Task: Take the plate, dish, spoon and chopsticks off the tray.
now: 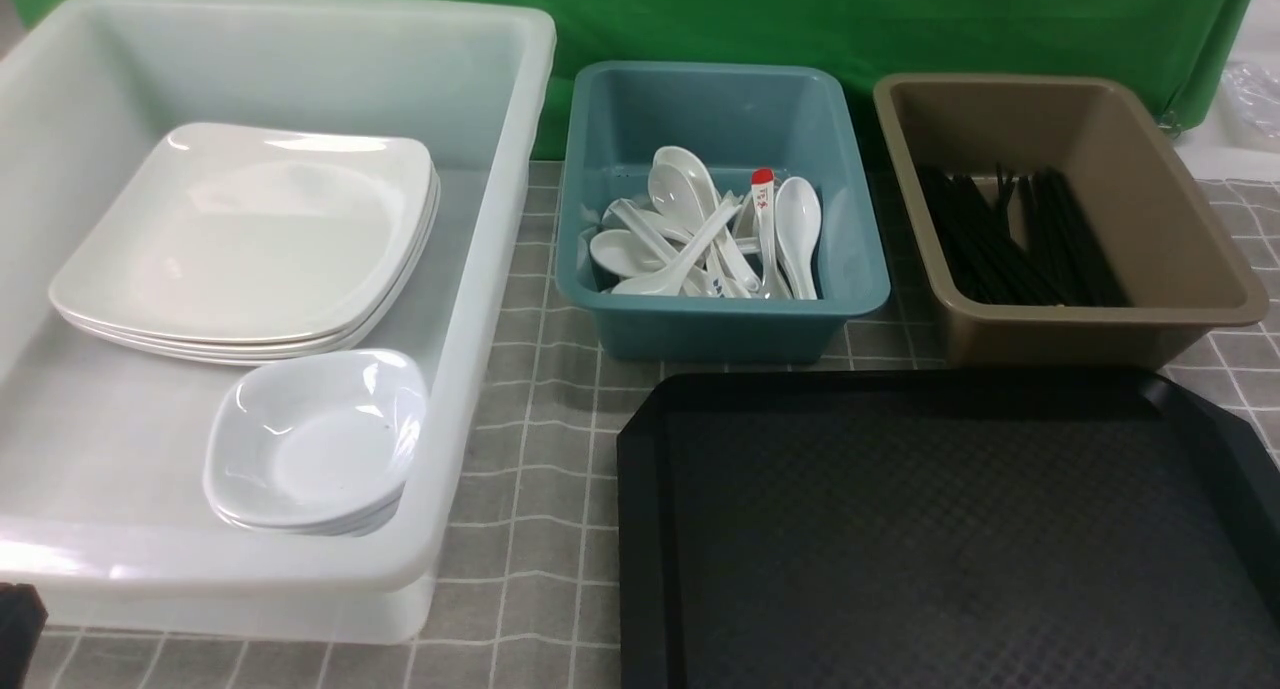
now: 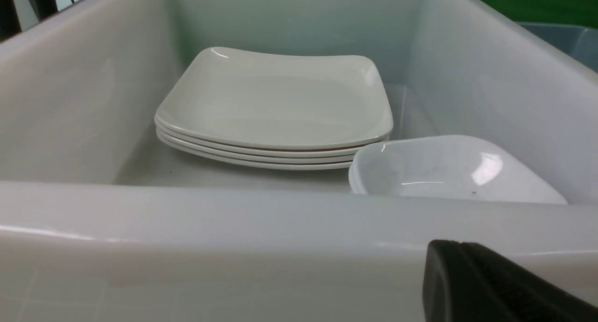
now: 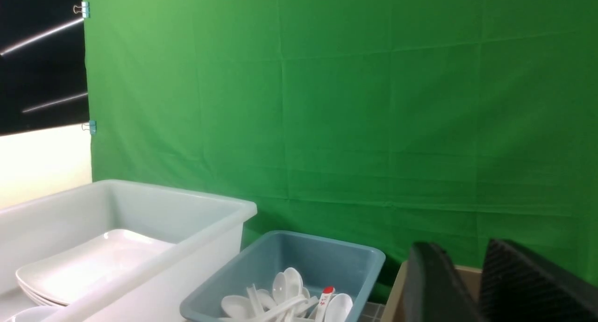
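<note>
The black tray [image 1: 950,529] lies bare at the front right. Large white plates [image 1: 250,234] are stacked in the white tub [image 1: 490,269], with small deep dishes [image 1: 315,444] stacked in front of them. They also show in the left wrist view: plates [image 2: 275,102], dishes [image 2: 448,170]. Plain white spoons [image 1: 690,234] lie in the teal tub [image 1: 720,314]. Black chopsticks [image 1: 1010,234] lie in the brown tub [image 1: 1190,209]. My left gripper [image 2: 455,243] is shut and empty, low outside the white tub's near wall. My right gripper [image 3: 462,245] is slightly open and empty, raised, facing the green backdrop.
A red-tipped spoon [image 1: 763,204] lies among the spoons. A green backdrop [image 1: 800,19] hangs behind the tubs. Grey checked cloth [image 1: 530,529] covers the table between the white tub and the tray. A dark arm part [image 1: 15,619] shows at the front left corner.
</note>
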Motion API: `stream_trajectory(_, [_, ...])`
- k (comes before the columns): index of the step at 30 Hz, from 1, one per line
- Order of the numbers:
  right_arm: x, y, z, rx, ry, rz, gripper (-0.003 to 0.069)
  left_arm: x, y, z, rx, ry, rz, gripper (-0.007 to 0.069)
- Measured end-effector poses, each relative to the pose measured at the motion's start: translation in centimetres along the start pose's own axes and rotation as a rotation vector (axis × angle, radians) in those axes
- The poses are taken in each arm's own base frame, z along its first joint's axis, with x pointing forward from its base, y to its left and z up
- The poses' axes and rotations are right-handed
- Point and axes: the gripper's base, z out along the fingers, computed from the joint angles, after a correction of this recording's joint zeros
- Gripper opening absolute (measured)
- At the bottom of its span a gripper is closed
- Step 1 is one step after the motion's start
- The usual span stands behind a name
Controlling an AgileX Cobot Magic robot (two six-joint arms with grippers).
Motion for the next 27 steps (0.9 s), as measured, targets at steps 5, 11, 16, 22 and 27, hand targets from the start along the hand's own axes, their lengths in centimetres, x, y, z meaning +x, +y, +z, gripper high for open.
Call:
stream_trajectory(5, [0.03, 0.00, 0.01, 0.000, 0.001, 0.000, 0.0216, 0.00, 0.03, 0.00, -0.004, 0.000, 0.018, 0.0002])
stream_trajectory(11, [0.06, 0.01, 0.02, 0.000, 0.002, -0.001, 0.0218, 0.00, 0.04, 0.00, -0.004, 0.000, 0.018, 0.0002])
stream_trajectory(16, [0.06, 0.01, 0.02, 0.000, 0.002, -0.001, 0.0231, 0.00, 0.04, 0.00, -0.004, 0.000, 0.018, 0.0003])
stream_trajectory(22, [0.06, 0.01, 0.02, 0.000, 0.002, -0.001, 0.0235, 0.00, 0.04, 0.00, -0.004, 0.000, 0.018, 0.0003])
stream_trajectory(27, [0.25, 0.11, 0.04, -0.009, 0.014, 0.001, 0.0235, 0.00, 0.04, 0.00, -0.004, 0.000, 0.018, 0.0003])
